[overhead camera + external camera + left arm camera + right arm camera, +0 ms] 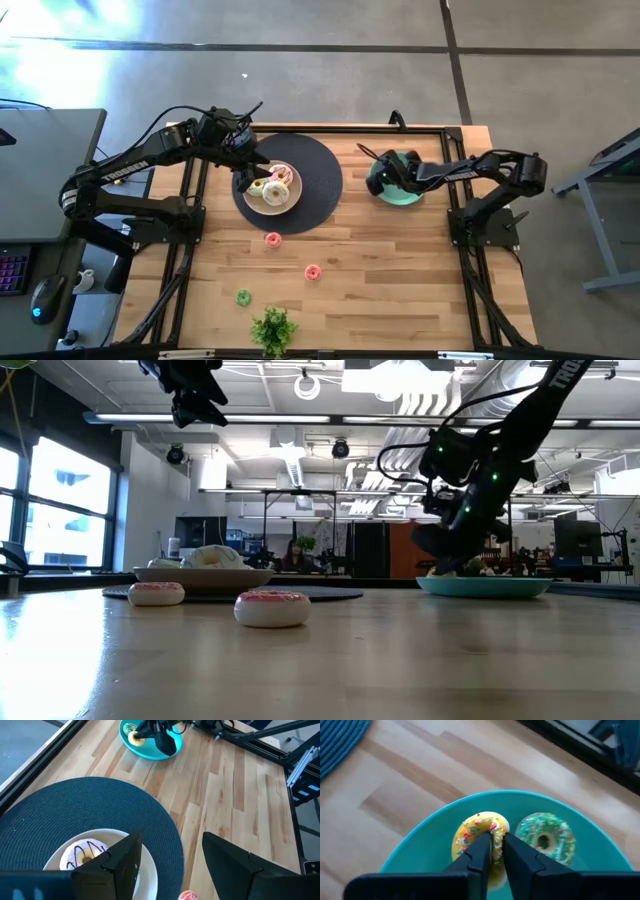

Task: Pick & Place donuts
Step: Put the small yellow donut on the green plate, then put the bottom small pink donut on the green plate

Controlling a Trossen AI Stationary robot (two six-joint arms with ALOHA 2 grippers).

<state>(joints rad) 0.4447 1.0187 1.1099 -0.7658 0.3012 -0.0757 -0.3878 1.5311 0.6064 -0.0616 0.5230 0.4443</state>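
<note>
My right gripper is shut on a yellow sprinkled donut over the teal plate at the table's far right. It also shows in the high view. A green sprinkled donut lies flat on the same plate beside it. My left gripper is open and empty, well above the beige plate, which holds a white donut with dark drizzle. Small donuts lie flat on the bare table: two pink-red and one green. My right gripper pinches the yellow donut's ring wall between its two fingers, one fingertip in the hole and the other outside, on the side toward the green donut. The fingers come from above, slanting down. Whether the donut rests on the teal plate or hangs just above it, I cannot tell.
The beige plate sits on a round dark mat at the far middle. A leafy green plant stands at the near edge. Black frame rails run along the table's left and right sides. Bare wood lies between the plates and the plant.
</note>
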